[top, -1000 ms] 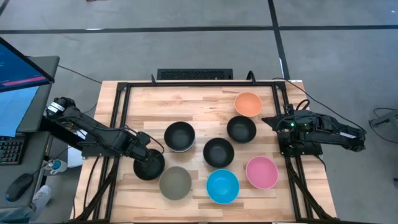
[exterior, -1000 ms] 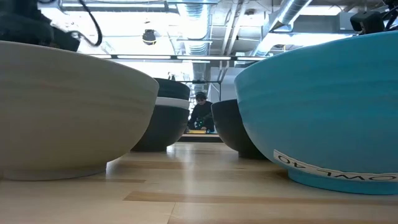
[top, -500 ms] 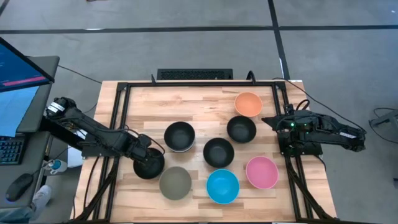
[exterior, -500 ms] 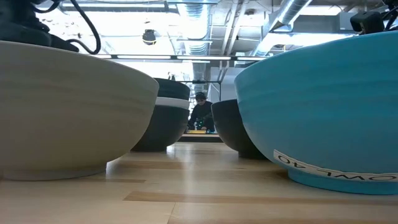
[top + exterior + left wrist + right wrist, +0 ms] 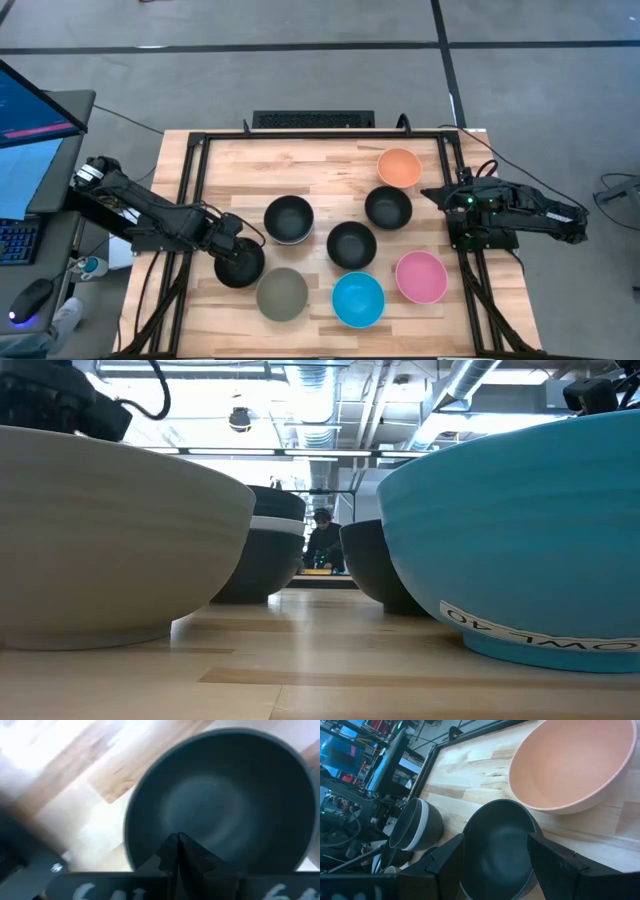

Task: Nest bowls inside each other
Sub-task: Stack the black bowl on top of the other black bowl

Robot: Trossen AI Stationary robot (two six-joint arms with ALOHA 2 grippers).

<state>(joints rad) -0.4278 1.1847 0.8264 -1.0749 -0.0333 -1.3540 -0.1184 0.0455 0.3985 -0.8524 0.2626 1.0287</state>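
Observation:
My left gripper (image 5: 228,250) points down over a black bowl (image 5: 243,270) at the table's near left. In the left wrist view its shut fingers (image 5: 177,845) stand just inside that bowl's rim (image 5: 129,840), in front of the inner wall (image 5: 220,805). On the table stand a stack (image 5: 289,219) with a black bowl on top and a white rim showing, two more black bowls (image 5: 388,207) (image 5: 351,245), and orange (image 5: 400,167), pink (image 5: 421,277), blue (image 5: 358,299) and grey-olive (image 5: 282,294) bowls. My right gripper (image 5: 432,193) waits open at the right edge. My left gripper comes at the black bowl from above, its fingers pointing down and shut together just inside the rim at the bowl's far left. Whether they touch or pinch the wall I cannot tell. The bowl stands upright.
A black frame (image 5: 200,150) runs around the wooden table. A monitor (image 5: 30,110) stands to its left. In the low view the grey-olive bowl (image 5: 110,540) and the blue bowl (image 5: 520,530) fill the foreground, and a person (image 5: 322,540) sits far behind.
My left hand has shifted a little above the black bowl. The bowl stands where it was.

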